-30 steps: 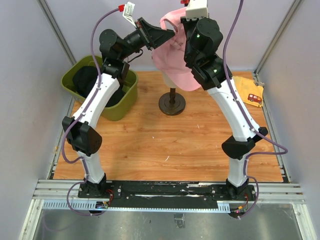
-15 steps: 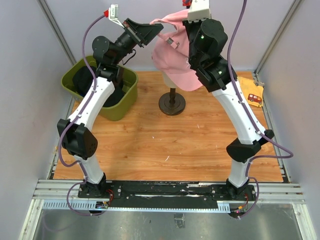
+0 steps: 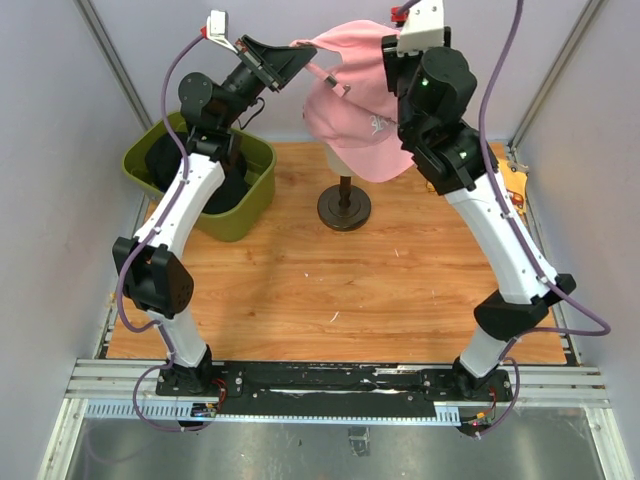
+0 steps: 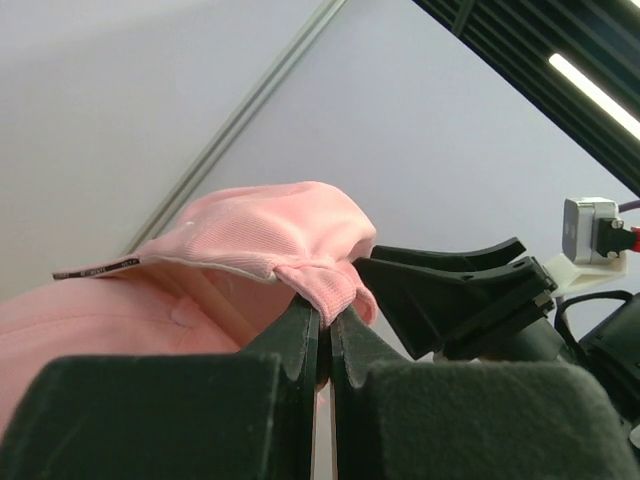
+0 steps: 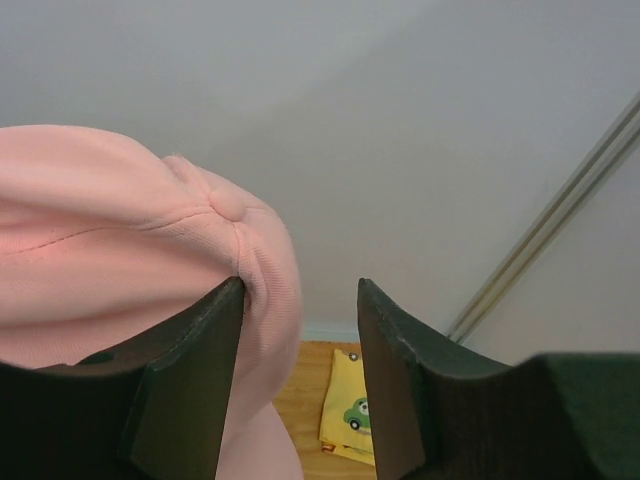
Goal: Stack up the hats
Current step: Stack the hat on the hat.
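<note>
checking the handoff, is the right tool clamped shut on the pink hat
No, the right tool has fingers apart, wall showing between them, the pink hat beside just one.

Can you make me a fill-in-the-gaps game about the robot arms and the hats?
1. The hat pinched by the left pincer is coloured ____.
2. The right pincer has its jaws ____.
3. The bin with the black hats inside is coloured ____.
4. The yellow cloth has a picture of a little ____ on it.

Missing words: pink, open, green, car.
</note>
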`<action>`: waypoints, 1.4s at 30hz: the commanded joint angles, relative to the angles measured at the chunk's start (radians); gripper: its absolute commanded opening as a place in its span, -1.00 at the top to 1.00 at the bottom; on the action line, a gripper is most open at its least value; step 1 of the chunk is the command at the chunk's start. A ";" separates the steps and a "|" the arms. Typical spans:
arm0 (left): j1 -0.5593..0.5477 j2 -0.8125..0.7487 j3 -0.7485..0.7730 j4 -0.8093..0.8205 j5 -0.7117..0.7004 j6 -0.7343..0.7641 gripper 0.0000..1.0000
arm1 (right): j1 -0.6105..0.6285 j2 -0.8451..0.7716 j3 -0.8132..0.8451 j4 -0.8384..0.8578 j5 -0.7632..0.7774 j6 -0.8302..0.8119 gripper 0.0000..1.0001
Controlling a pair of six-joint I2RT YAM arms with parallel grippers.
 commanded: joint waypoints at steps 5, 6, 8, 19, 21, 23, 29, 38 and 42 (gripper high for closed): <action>0.017 0.003 0.028 -0.005 -0.007 -0.042 0.99 | -0.121 -0.180 -0.170 -0.022 -0.038 0.244 -0.12; 0.017 0.003 0.027 -0.013 -0.004 -0.042 0.99 | -0.146 -0.201 -0.202 -0.031 -0.065 0.290 -0.13; 0.020 0.002 0.024 -0.026 0.002 -0.038 0.99 | -0.199 -0.246 -0.278 -0.044 -0.127 0.377 -0.19; 0.043 0.005 0.016 -0.080 0.058 -0.029 0.99 | -0.498 -0.340 -0.650 0.082 -0.640 0.765 -0.29; 0.049 0.011 0.023 -0.107 0.074 -0.022 0.99 | -0.543 -0.332 -0.698 0.154 -0.753 0.829 -0.31; 0.056 0.013 0.024 -0.129 0.080 -0.011 0.99 | -0.581 -0.320 -0.738 0.221 -0.851 0.891 -0.33; 0.073 0.022 0.027 -0.205 0.098 0.019 0.99 | -0.636 -0.266 -0.792 0.382 -1.067 1.021 -0.36; 0.090 0.050 0.045 -0.249 0.111 0.031 0.99 | -0.679 -0.169 -0.806 0.570 -1.245 1.230 -0.38; 0.095 0.065 0.063 -0.269 0.119 0.038 0.99 | -0.682 -0.139 -0.810 0.600 -1.262 1.262 -0.39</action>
